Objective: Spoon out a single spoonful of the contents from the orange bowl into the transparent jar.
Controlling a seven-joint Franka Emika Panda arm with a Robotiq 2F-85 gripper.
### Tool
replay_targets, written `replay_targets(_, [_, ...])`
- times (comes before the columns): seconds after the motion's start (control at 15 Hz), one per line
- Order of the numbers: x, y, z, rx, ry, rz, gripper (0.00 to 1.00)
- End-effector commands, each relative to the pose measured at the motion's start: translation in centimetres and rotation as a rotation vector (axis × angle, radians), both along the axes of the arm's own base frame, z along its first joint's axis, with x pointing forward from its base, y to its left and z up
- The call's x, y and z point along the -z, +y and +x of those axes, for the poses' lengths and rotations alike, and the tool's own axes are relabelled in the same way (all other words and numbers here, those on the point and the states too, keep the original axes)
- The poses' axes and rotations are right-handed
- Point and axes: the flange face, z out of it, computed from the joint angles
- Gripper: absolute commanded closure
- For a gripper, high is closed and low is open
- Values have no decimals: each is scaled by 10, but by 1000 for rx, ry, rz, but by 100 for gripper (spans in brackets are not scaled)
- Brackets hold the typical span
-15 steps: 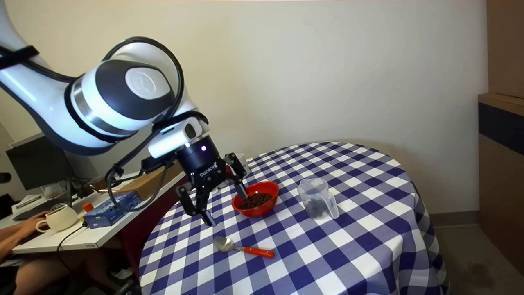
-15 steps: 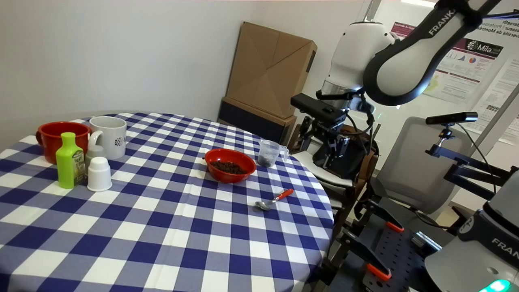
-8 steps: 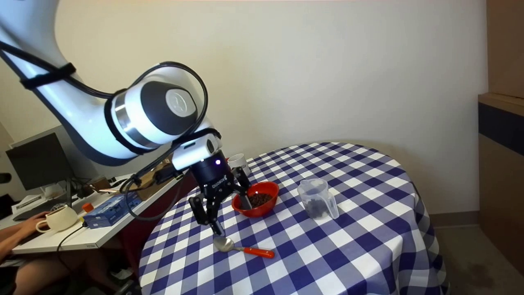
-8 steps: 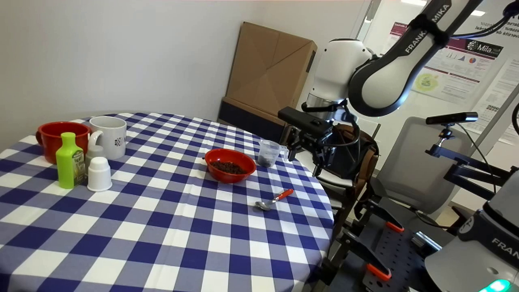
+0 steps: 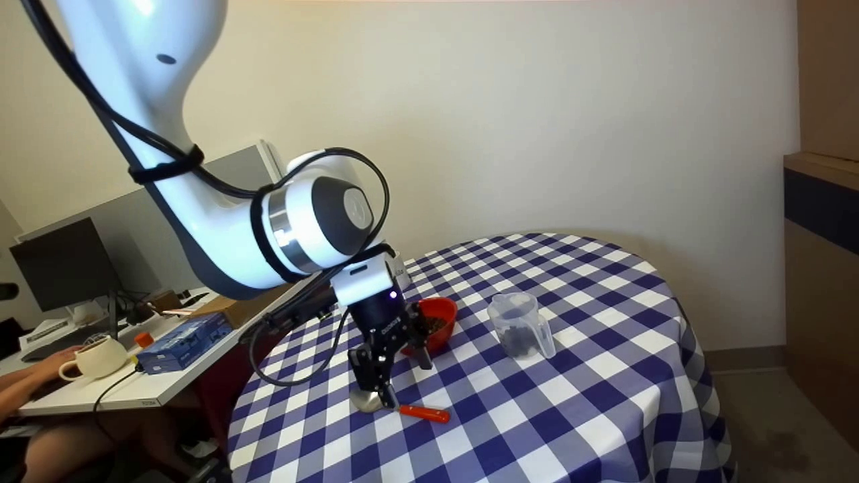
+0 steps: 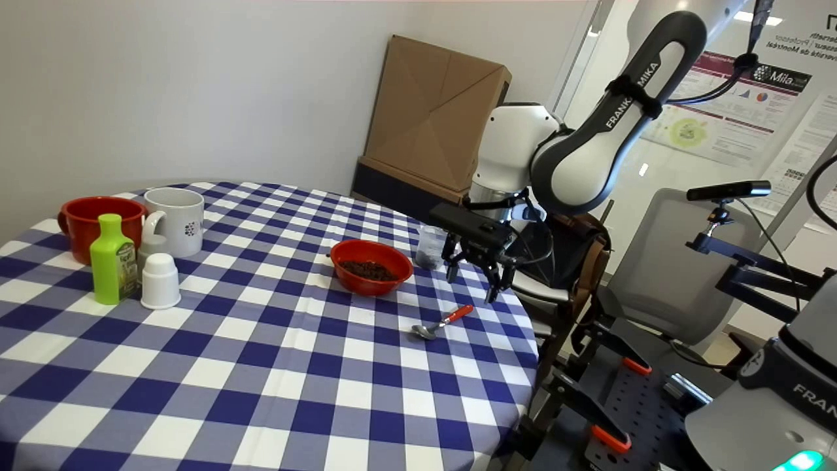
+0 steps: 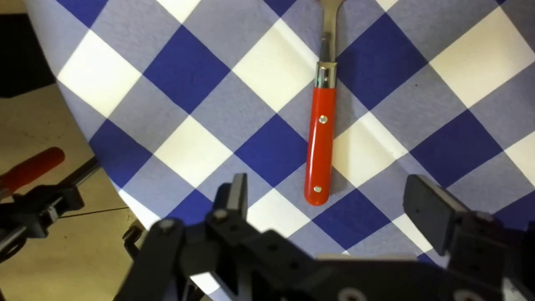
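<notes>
White arm (image 6: 620,112) reads FRANK, then MIKA, a black strap (image 6: 633,96) hiding the letters btwn; FRANK again on the base (image 6: 771,392), cut off at the edge. Poster (image 6: 781,77) says Mila. White mug (image 6: 186,226) w/ a dark dotted logo; lime-green bottle (image 6: 108,265) in front of a red mug (image 6: 82,229), its label too small to read. Pale lettering on the gripper (image 5: 407,380) too, blurred. Blue-&-white checked cloth (image 6: 274,392), faint creases, rounded edge. Bowl (image 6: 373,252): glossy red-orange, round, shallow, dark brown bits (image 6: 368,270) inside. Jar (image 5: 510,322) near it: see-through, squat, w/ a handle; something dark low down, contents or cloth showing thru, can't tell. And there's the spoon (image 7: 321,146)! Flat on the cloth, metal scoop, shiny collar, smooth red handle w/ 2 rivets. Gripper's right by the handle end, fingers (image 7: 429,212) angled down, jaws wide apart; in the wrist view, the red tip shows in the gap btwn them. Fingers touching the cloth? No. Bowl & jar both stand upright on the cloth, outside the jaws; in an exterior view, the gripper covers part of the bowl (image 5: 445,339).
</notes>
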Motion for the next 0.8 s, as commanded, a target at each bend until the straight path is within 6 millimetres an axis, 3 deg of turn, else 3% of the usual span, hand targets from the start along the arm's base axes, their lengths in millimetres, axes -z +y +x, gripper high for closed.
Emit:
replay_targets(0.0, [26, -8, 14, -11, 7, -13, 9])
replay_targets(0.13, [33, -16, 18, -4, 6, -25, 11])
replay_targets(0.33, [48, -21, 21, 3, 18, -43, 31])
replay_targets(0.4, [53, -20, 21, 3, 23, -46, 31])
replay_targets(0.53, [61, -16, 21, 3, 35, -48, 49])
replay_targets(0.6, [64, -14, 21, 0, 35, -46, 65])
replay_targets(0.73, [66, -10, 23, -5, 39, -44, 78])
